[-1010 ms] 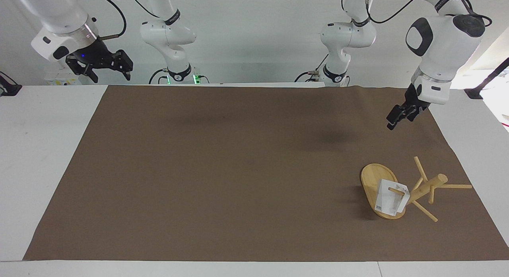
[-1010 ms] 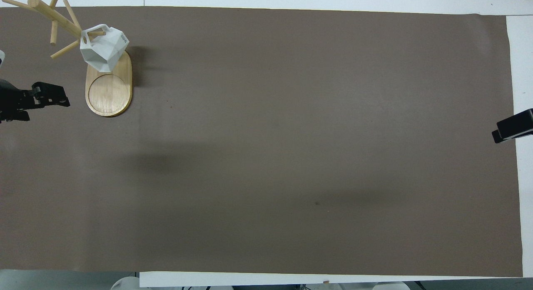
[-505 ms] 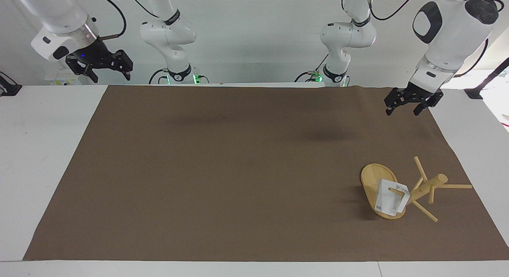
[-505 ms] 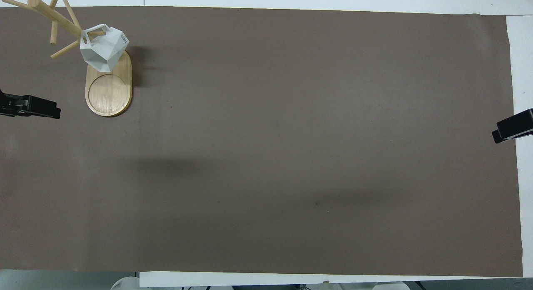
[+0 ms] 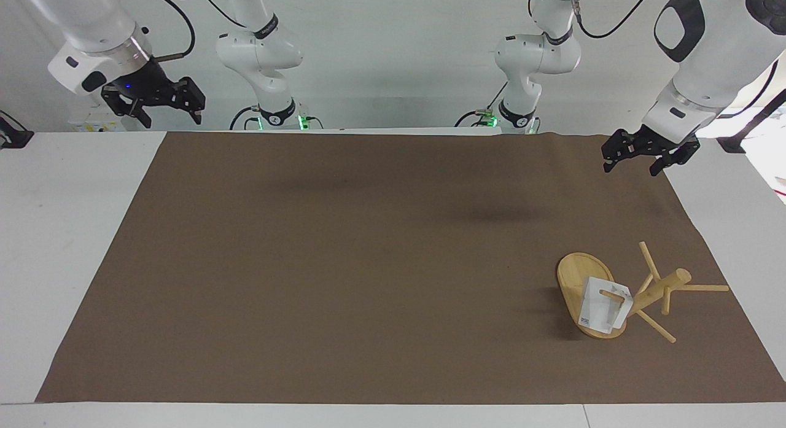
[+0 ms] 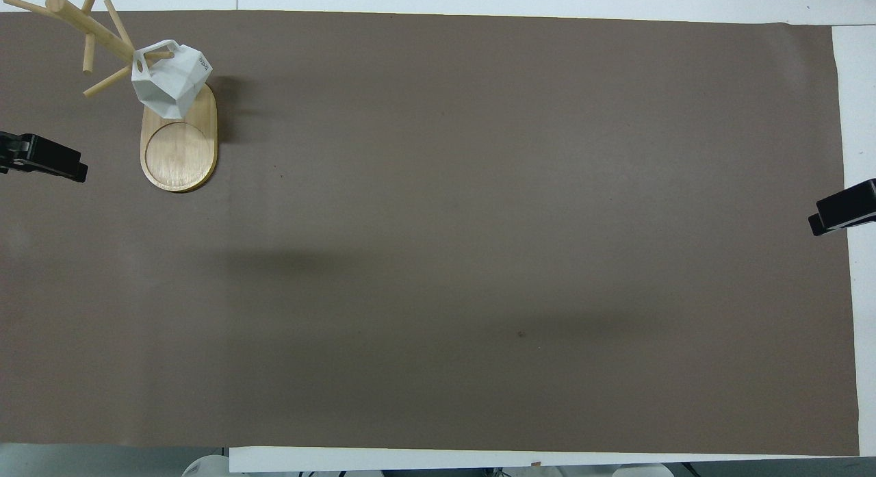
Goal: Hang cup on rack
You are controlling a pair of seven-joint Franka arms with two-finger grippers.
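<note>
Two grippers hanging open and empty: left gripper (image 5: 640, 160) over mat's (image 5: 368, 262) corner, right gripper (image 5: 161, 105) waiting off mat | cup (image 5: 605, 306) hanging by handle on rack (image 5: 620, 296) peg | risking: rack, appearing tilted, toppling and cup sliding off.

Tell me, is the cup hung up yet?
Yes, it looks done. The white faceted cup hangs by its handle on a peg of the bamboo mug rack. Nothing is in hand: the left gripper is open and empty above the brown mat, and the right gripper waits open. Nothing seems left.
</note>
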